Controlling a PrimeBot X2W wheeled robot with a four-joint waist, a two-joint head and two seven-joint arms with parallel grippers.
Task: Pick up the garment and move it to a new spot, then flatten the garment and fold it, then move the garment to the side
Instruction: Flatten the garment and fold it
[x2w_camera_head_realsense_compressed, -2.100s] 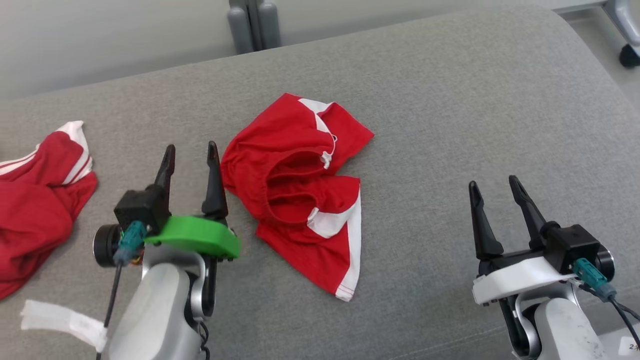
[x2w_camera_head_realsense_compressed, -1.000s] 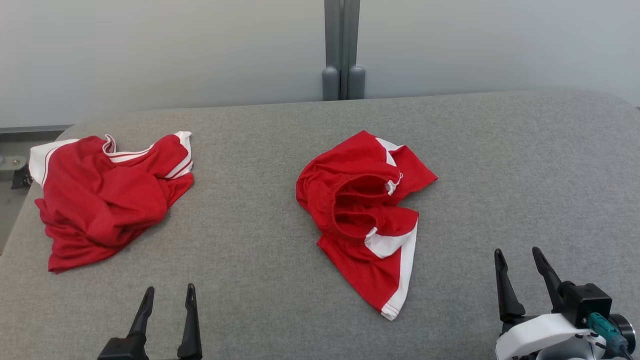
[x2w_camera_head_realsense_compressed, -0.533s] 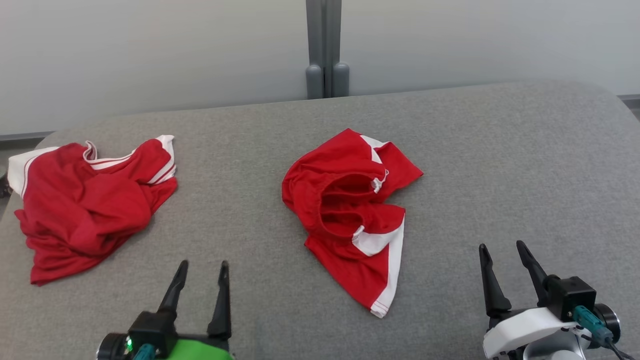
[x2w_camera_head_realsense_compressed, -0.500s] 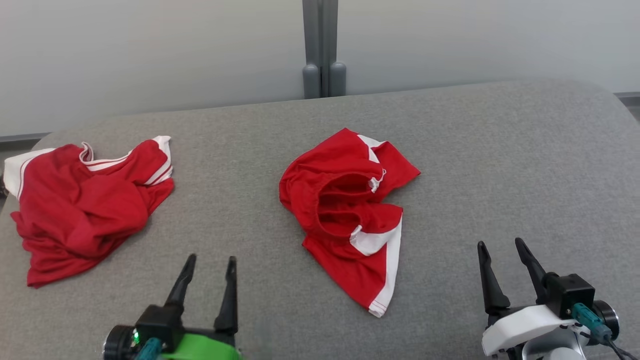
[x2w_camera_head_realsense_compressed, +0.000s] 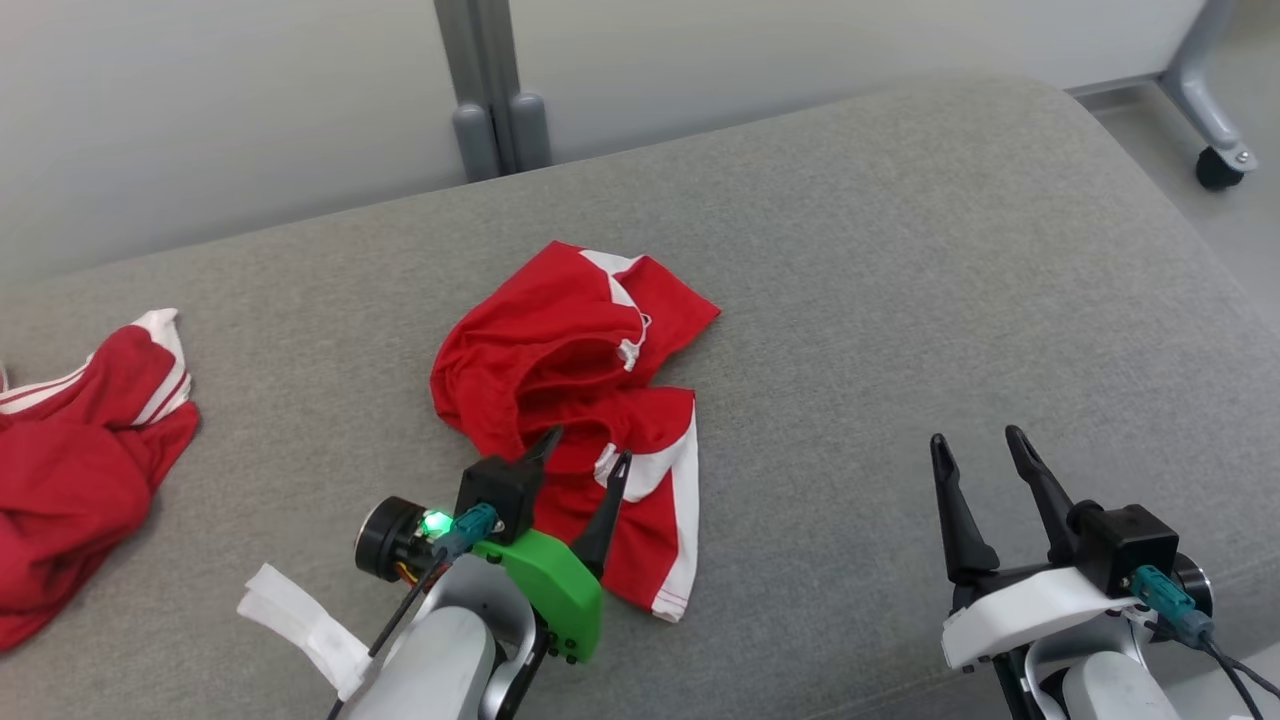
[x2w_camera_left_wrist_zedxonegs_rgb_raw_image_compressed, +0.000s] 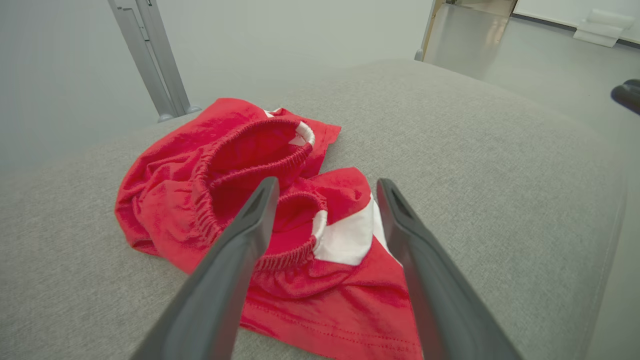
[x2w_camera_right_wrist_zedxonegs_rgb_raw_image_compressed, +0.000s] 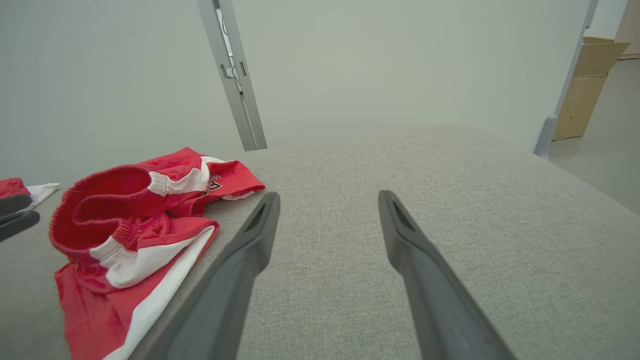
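While the red garment (x2w_camera_head_realsense_compressed: 540, 340) lies on the grey cushion (x2w_camera_head_realsense_compressed: 900, 300), the left end effector (x2w_camera_head_realsense_compressed: 590, 445), spread wide, is poised over its near half; the right end effector (x2w_camera_head_realsense_compressed: 975, 436), likewise spread, stands well apart.

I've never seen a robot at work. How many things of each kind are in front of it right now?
Red-and-white garments: 2, the red shorts in the middle and the crumpled garment at the left.
Grippers: 2, the left gripper and the right gripper, both open.
Grey padded surface: 1.
Total: 5.
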